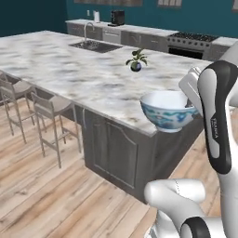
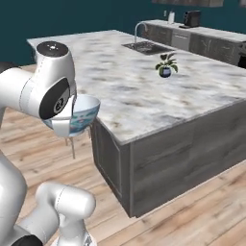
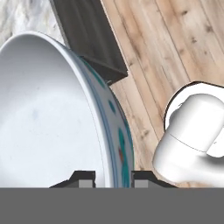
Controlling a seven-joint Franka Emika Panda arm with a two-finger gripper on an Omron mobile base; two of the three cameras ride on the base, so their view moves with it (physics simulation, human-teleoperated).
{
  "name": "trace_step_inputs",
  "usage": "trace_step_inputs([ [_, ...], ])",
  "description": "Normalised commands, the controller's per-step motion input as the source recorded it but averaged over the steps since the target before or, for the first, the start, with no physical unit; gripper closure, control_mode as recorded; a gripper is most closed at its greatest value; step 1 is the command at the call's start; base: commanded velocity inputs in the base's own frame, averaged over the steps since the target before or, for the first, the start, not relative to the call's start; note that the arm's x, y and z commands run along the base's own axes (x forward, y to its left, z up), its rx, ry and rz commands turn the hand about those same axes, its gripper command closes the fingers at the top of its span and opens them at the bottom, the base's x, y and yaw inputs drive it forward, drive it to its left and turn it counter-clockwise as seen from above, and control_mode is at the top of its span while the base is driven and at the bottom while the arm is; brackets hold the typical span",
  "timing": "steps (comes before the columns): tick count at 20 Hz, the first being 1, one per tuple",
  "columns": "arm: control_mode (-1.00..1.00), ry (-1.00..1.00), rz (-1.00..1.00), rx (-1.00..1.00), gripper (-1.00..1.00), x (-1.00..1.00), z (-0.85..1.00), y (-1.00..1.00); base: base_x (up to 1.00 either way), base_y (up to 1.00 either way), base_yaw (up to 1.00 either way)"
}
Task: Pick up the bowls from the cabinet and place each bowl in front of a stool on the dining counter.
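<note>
Seemingly, the end effector (image 3: 113,177), largely hidden, pinches the white bowl's (image 1: 166,110) rim.

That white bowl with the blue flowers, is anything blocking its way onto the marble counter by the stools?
Nothing visible does. The gripper holds the white blue-patterned ceramic bowl by its rim at the corner of the white-grey marble dining counter. The small potted plant stands farther in, away from the stools.
</note>
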Motion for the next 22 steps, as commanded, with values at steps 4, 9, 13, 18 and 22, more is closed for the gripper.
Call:
trace_step_inputs([
  [4, 1.0, 0.0, 0.0, 0.0, 1.0, 0.0, 0.0, 0.0, 0.17, 1.0, -0.43],
  [9, 1.0, 0.0, 0.0, 0.0, 1.0, 0.0, 0.0, 0.0, 0.35, 1.0, -0.44],
  [13, 1.0, 0.0, 0.0, 0.0, 1.0, 0.0, 0.0, 0.0, 0.51, 1.0, -0.47],
  [18, 1.0, 0.0, 0.0, 0.0, 1.0, 0.0, 0.0, 0.0, 0.64, 1.0, -0.48],
  [22, 1.0, 0.0, 0.0, 0.0, 1.0, 0.0, 0.0, 0.0, 0.62, 1.0, -0.43],
])
